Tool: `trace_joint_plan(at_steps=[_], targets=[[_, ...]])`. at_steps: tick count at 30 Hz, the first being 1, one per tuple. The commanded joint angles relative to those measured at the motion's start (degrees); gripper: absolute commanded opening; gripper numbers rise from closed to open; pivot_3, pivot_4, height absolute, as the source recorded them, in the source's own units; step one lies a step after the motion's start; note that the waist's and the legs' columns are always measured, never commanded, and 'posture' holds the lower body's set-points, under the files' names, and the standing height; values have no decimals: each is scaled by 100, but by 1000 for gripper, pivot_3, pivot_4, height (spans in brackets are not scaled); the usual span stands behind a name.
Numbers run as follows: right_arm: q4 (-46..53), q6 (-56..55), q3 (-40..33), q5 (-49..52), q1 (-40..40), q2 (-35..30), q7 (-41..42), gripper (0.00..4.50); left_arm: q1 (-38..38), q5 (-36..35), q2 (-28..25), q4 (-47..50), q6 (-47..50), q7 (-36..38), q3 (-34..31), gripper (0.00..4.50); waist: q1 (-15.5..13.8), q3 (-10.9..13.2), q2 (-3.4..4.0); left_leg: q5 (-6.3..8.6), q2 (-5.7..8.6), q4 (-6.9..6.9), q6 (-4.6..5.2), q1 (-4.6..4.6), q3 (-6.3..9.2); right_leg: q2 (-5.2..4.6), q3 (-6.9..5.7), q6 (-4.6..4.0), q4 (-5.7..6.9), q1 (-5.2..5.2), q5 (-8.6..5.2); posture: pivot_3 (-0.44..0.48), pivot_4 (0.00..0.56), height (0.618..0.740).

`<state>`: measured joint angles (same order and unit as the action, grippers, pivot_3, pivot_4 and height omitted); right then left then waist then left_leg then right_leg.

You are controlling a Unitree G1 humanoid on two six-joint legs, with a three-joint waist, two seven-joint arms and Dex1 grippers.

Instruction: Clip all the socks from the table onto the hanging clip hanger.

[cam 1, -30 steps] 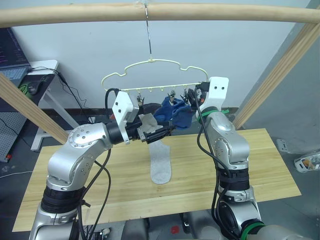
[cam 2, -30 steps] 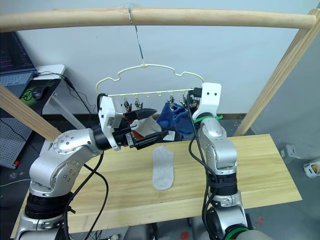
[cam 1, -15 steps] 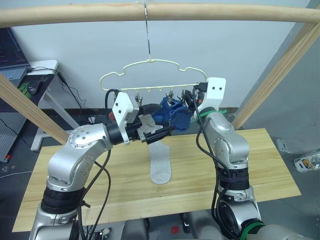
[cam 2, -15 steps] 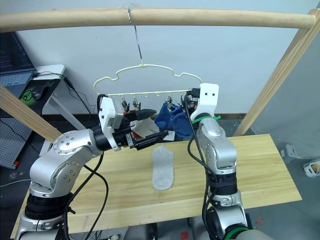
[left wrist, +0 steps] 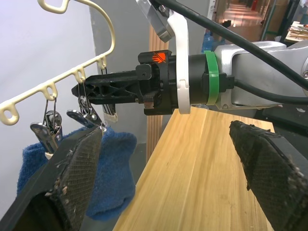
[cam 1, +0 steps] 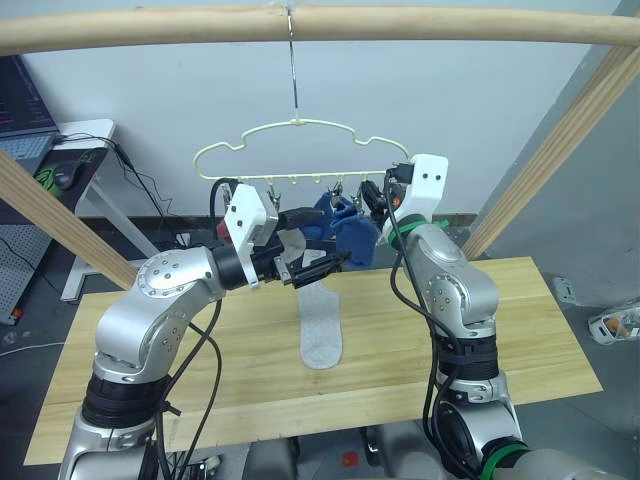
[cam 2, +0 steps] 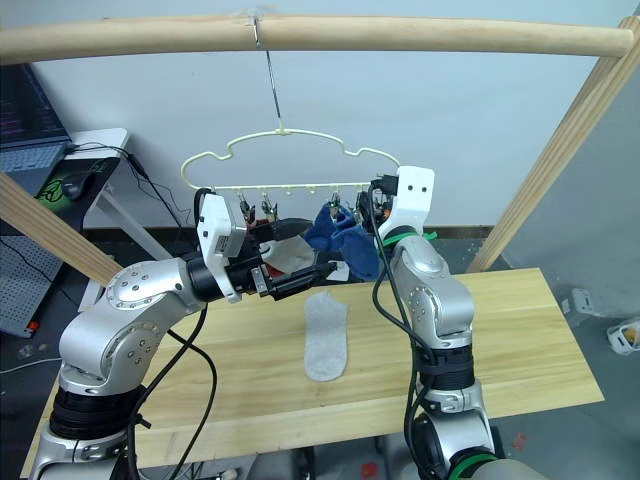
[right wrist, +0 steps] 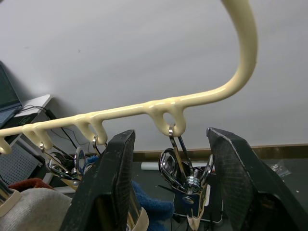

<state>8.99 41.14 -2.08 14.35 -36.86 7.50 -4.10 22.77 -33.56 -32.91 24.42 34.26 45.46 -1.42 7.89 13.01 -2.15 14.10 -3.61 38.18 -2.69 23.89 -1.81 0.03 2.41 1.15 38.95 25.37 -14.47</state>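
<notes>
empty silver clip (right wrist: 185,172) between the spread right claw (right wrist: 175,192) fingers

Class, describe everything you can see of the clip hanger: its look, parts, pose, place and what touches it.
The clip hanger is a pale yellow, cloud-shaped wire frame, hung by a thin metal hook from the wooden pole above the table. Small silver clips dangle from loops along its lower bar. A blue sock hangs from them. The right hand, fingers open, straddles an empty end clip.
</notes>
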Motion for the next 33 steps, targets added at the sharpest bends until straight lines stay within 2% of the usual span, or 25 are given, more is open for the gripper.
trace_joint_plan(at_steps=[1, 9, 12, 33], targets=[[448, -27, 322, -371, -98, -95, -189, 2452, -16, 0, 0, 214, -98, -30, 16, 4500, 3, 0, 0, 0, 0, -2, 0, 0, -1, 0, 1, 0, 0, 2, 0, -147, 195, 735], [953, 165, 695, -780, 305, -79, -366, 2452, -28, -2, -2, 210, -95, -23, 16, 4500, 0, 0, 0, 0, 0, -8, 0, 0, -2, -2, 1, 0, 0, 4, 0, -149, 198, 735], [992, 163, 713, -861, 397, -25, -410, 1857, -33, -2, -2, 215, -92, -24, 19, 4500, 0, 0, 0, 0, 0, -8, 0, -1, 0, -2, -1, 0, 0, 4, 0, -149, 199, 735], [632, 61, 403, -848, 270, 156, -393, 1857, -48, -4, -32, 238, -73, -15, 29, 4500, -2, 0, 0, 0, 1, -8, -1, 0, 0, -2, -2, 0, 0, 3, 0, -142, 199, 735]])
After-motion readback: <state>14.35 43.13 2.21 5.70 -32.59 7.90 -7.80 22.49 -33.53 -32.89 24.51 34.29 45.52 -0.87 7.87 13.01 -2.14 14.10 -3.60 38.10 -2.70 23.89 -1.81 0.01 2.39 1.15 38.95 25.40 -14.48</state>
